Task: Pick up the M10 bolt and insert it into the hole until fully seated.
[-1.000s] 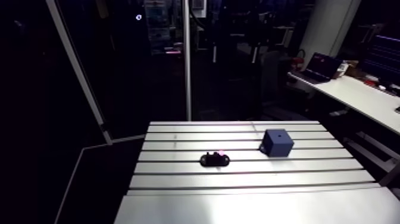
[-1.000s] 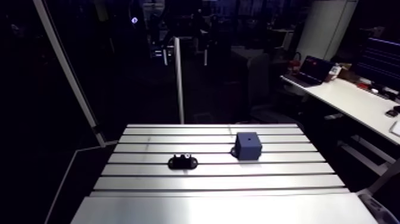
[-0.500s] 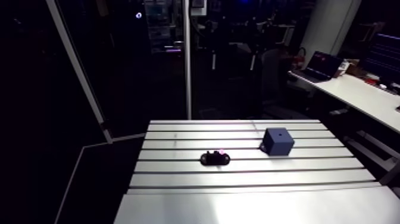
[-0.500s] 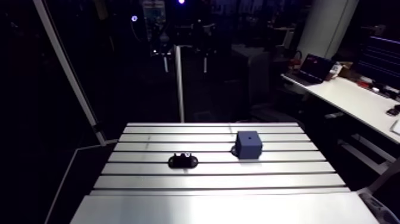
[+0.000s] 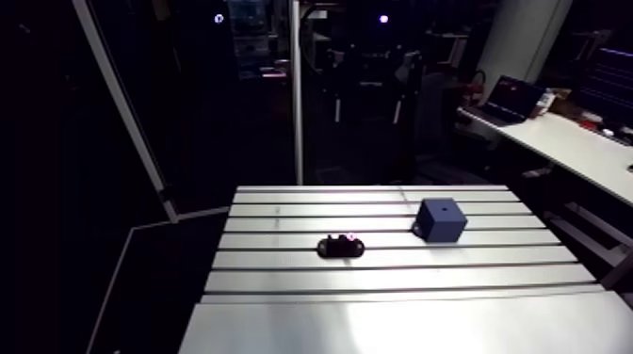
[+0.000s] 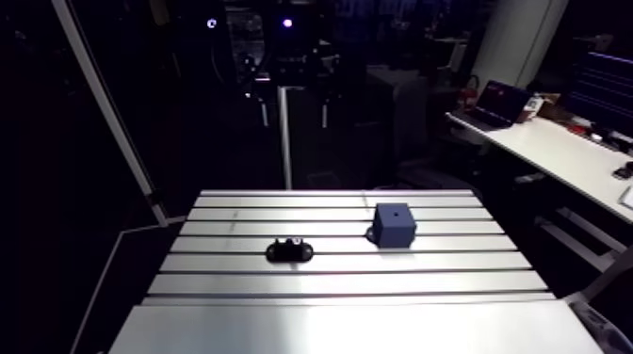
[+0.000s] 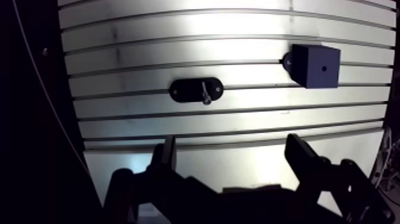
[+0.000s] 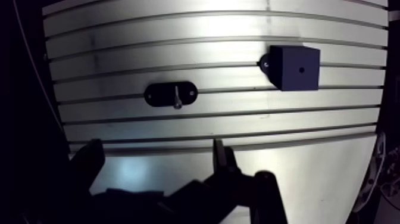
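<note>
The M10 bolt (image 7: 205,94) lies across a black oval holder (image 7: 196,90) on the slotted table (image 7: 149,125), its pale head showing in the arm view (image 5: 348,239). To the holder's right stands a dark blue cube (image 7: 315,65) with a small round hole (image 7: 324,67) in its upper face. My gripper (image 7: 235,156) is open and holds nothing. It is high above the table's near side, well short of the holder. In the arm view the gripper (image 5: 366,111) is a dark shape hanging above the table's far edge.
The table's left edge (image 7: 62,119) drops off into darkness. A slim upright post (image 5: 296,94) stands behind the table's far edge. A white desk (image 5: 575,151) runs along the right side.
In the arm view the dark gripper shape and its small light have come down from the top edge. Bolt, holder and cube have not moved.
</note>
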### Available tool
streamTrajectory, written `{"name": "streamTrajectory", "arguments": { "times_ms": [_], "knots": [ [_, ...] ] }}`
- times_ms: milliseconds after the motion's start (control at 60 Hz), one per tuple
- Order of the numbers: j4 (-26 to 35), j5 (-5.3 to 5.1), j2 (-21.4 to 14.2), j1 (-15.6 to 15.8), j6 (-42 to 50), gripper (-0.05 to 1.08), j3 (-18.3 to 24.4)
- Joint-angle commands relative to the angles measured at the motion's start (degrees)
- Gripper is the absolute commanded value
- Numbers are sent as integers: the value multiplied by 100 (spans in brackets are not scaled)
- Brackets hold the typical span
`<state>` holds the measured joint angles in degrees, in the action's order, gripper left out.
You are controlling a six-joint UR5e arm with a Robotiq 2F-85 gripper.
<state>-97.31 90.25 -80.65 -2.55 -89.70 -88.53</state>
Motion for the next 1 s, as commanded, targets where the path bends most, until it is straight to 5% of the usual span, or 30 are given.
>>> {"name": "streamTrajectory", "arguments": {
  "times_ms": [17, 450, 1000],
  "knots": [
    [-324, 7, 96, 1, 45, 1, -283],
    [-1222, 25, 480, 17, 30, 1, -1137],
    [-1567, 23, 798, 97, -15, 2, -1423]
  ]
}}
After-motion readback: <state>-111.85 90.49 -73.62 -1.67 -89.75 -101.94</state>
